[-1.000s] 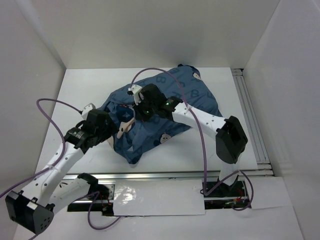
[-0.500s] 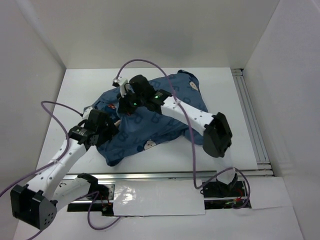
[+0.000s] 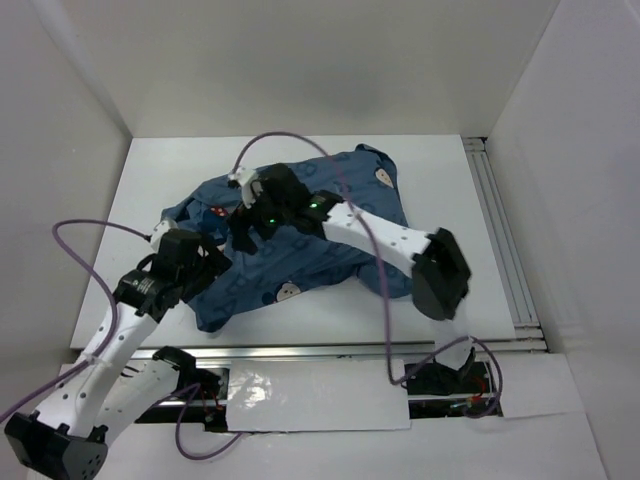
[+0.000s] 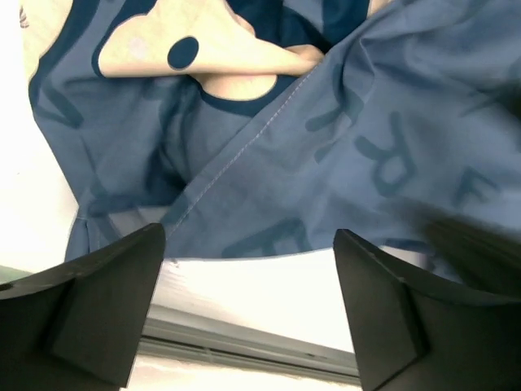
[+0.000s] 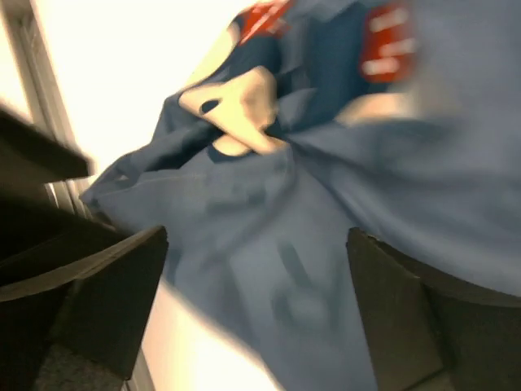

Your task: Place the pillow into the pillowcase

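Lying bunched mid-worktop (image 3: 450, 180), the pillowcase (image 3: 330, 235) ran its long axis near-left to far-right. Pillow not visible; judged inside from the bulge. Left claw (image 4: 248, 244) sat at the near-left end, fingers spread, nothing held, a hem just beyond. Right claw (image 5: 256, 236) hung over the far-left edge, also spread, view blurred. Left arm nearer the hem.

Bright, even light; right-wrist motion blur

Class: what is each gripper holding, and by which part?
Nothing. The left gripper and right gripper both stand open at the pillowcase, pinching no fabric.
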Action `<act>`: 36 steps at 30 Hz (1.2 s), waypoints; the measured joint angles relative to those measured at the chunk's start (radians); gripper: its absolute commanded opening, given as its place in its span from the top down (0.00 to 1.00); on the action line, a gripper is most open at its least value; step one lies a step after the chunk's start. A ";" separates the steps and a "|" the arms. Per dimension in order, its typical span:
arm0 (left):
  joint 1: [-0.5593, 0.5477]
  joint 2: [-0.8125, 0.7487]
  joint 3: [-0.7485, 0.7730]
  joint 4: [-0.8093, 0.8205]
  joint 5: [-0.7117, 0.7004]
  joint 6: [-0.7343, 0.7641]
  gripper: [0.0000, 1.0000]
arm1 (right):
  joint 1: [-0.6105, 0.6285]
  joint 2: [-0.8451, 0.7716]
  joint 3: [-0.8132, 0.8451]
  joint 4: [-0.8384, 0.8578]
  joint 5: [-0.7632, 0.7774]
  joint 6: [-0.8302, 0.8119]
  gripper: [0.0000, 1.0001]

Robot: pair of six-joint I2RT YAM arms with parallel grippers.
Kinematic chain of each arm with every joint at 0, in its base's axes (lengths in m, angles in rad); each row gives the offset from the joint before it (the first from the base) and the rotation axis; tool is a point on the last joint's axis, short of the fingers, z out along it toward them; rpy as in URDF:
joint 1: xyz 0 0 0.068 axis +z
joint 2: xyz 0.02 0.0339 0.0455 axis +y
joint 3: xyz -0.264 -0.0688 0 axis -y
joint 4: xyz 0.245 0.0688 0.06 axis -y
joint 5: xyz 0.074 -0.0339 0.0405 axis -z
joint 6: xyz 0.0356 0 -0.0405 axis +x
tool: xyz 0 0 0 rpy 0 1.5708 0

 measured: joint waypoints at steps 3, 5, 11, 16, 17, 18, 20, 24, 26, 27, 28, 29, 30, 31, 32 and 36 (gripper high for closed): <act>0.001 0.076 0.000 0.038 0.016 0.024 0.01 | -0.022 -0.228 -0.120 0.037 0.115 0.004 0.00; 0.001 0.155 0.007 0.071 0.033 0.047 0.01 | -0.054 -0.360 -0.182 0.062 0.188 0.021 0.00; 0.001 0.442 0.134 0.142 0.053 0.102 0.01 | -0.277 -0.557 -0.376 0.108 0.310 0.134 0.00; 0.007 0.669 0.282 0.182 0.054 0.150 0.10 | -0.511 -0.545 -0.554 0.072 0.329 0.223 0.07; 0.008 0.714 0.309 0.185 0.054 0.153 0.31 | -0.556 -0.544 -0.584 0.059 0.327 0.235 0.07; 0.009 0.755 0.330 0.189 0.054 0.157 0.47 | -0.595 -0.544 -0.613 0.052 0.323 0.243 0.08; 0.011 0.826 0.362 0.183 0.051 0.174 0.90 | -0.652 -0.544 -0.648 0.051 0.315 0.246 0.12; 0.014 0.887 0.406 0.173 0.059 0.177 1.00 | -0.717 -0.515 -0.653 0.056 0.274 0.208 0.27; 0.016 0.880 0.408 0.171 0.058 0.177 1.00 | -0.720 -0.467 -0.622 0.064 0.240 0.182 0.29; 0.016 0.872 0.405 0.171 0.058 0.176 1.00 | -0.719 -0.445 -0.610 0.068 0.224 0.173 0.30; 0.016 0.863 0.397 0.175 0.057 0.176 1.00 | -0.717 -0.417 -0.594 0.068 0.204 0.161 0.32; 0.016 0.845 0.383 0.181 0.057 0.175 1.00 | -0.715 -0.388 -0.579 0.069 0.185 0.151 0.35; 0.016 0.824 0.369 0.188 0.058 0.175 1.00 | -0.711 -0.360 -0.563 0.068 0.169 0.145 0.44; 0.016 0.803 0.356 0.195 0.057 0.174 1.00 | -0.708 -0.336 -0.548 0.068 0.159 0.137 0.47; 0.016 0.780 0.345 0.201 0.056 0.174 1.00 | -0.705 -0.313 -0.535 0.066 0.151 0.130 0.54; 0.022 0.719 0.322 0.202 0.048 0.180 1.00 | -0.690 -0.262 -0.492 0.063 0.139 0.111 1.00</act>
